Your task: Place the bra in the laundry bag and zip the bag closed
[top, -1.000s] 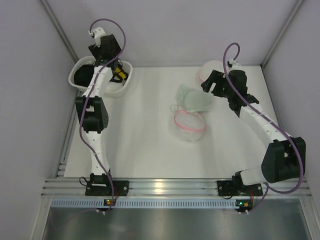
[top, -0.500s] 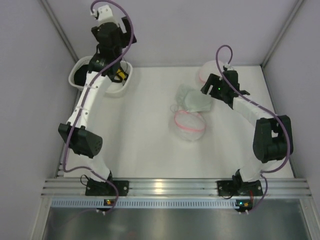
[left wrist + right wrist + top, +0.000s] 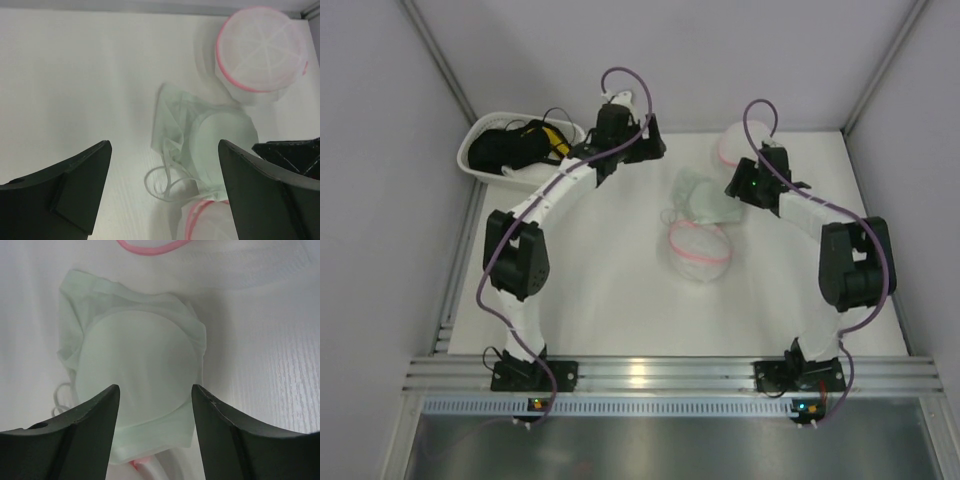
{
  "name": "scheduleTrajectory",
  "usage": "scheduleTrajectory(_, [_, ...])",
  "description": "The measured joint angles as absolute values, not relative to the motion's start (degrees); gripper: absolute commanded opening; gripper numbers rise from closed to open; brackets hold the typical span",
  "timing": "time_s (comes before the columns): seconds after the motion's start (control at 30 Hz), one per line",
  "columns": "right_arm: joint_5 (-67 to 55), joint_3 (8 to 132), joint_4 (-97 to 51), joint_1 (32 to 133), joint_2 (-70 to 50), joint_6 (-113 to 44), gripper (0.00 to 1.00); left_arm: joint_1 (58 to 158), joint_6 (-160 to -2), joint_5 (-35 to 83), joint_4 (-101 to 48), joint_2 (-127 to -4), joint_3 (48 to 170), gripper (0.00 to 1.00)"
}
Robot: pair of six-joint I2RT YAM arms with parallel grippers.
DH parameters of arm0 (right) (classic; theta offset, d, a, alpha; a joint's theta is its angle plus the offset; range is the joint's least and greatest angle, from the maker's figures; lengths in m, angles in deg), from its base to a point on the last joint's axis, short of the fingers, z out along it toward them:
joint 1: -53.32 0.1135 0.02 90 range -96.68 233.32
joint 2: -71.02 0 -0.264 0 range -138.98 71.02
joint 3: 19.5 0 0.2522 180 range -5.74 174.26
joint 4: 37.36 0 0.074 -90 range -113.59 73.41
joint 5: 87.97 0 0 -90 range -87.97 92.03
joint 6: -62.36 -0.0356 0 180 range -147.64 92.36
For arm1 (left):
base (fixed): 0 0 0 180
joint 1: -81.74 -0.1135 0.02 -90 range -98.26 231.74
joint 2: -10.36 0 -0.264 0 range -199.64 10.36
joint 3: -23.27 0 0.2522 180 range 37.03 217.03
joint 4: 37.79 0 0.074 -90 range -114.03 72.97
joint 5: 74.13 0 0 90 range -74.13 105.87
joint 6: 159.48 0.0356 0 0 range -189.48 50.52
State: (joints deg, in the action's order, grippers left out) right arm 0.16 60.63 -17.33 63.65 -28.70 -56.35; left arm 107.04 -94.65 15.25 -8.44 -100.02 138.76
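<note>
The bra [image 3: 705, 198], pale white-green and crumpled, lies at the back middle of the table, its front edge lapping onto the laundry bag [image 3: 698, 250], a round mesh pouch with a pink zipper ring. My right gripper [image 3: 740, 185] is open just above the bra's right side; in the right wrist view the gripper [image 3: 156, 387] has the padded cup [image 3: 135, 365] between its fingers. My left gripper [image 3: 645, 152] is open and empty, left of the bra. In the left wrist view the left gripper [image 3: 165, 145] faces the bra [image 3: 215, 145] and the bag [image 3: 220, 225].
A second round mesh pouch with a pink ring [image 3: 735, 145] sits behind the bra, and shows in the wrist views [image 3: 262, 47] [image 3: 225, 260]. A white oval basket [image 3: 480, 170] holding a black tangle with yellow bits [image 3: 515, 143] stands at the back left. Walls enclose the table.
My left arm swung from over the basket rightward to the back middle, toward the bra. My right gripper shifted slightly and stays at the bra's right side.
</note>
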Motion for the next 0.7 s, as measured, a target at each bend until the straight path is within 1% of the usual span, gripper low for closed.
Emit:
scheduleTrajectory(0.13, [0.05, 60.69, -16.48, 63.65, -31.66, -56.24, 0.62, 108.90, -97.57, 19.23, -9.44, -103.83, 136.90, 0.93])
scheduleTrajectory(0.3, [1.84, 60.65, -14.99, 63.62, -32.57, -55.95, 0.61, 110.67, -100.61, 23.93, -12.50, -107.35, 136.64, 0.91])
scheduleTrajectory(0.53, [2.41, 60.65, -14.75, 63.62, -32.90, -55.71, 0.60, 112.92, -103.74, 25.61, -14.58, -113.12, 136.47, 0.89])
scheduleTrajectory(0.6, [2.41, 60.63, -14.75, 63.62, -32.99, -55.69, 0.54, 113.47, -104.09, 26.42, -14.93, -114.87, 136.31, 0.89])
scheduleTrajectory(0.63, [2.41, 60.58, -14.75, 63.62, -33.01, -55.62, 0.45, 113.66, -104.11, 26.83, -15.10, -115.54, 136.31, 0.89])
scheduleTrajectory(0.7, [2.34, 60.32, -14.99, 63.62, -33.01, -55.43, 0.34, 114.14, -104.20, 27.71, -15.41, -116.90, 136.33, 0.88])
